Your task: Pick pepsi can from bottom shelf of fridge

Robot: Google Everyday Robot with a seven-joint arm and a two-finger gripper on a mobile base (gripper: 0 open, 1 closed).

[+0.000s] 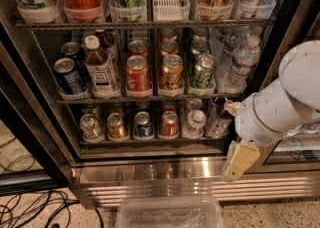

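Observation:
The pepsi can (pixel 143 125) is a small blue can with a silver top, standing third from the left on the bottom shelf (pixel 150 144) of the fridge (pixel 165 173). A gold-orange can (pixel 116 126) stands to its left and a red can (pixel 169 124) to its right. My gripper (pixel 239 162) hangs from the white arm (pixel 280 107) at the lower right, in front of the steel base panel. It is below and well to the right of the pepsi can and holds nothing that I can see.
The middle shelf holds another blue can (pixel 68 75), a bottle (pixel 100 67) and several cans. A clear plastic bin (pixel 169 213) sits on the floor below the fridge. Cables (pixel 30 207) lie at lower left. Black door frames stand at left (pixel 30 122) and right (pixel 285 32).

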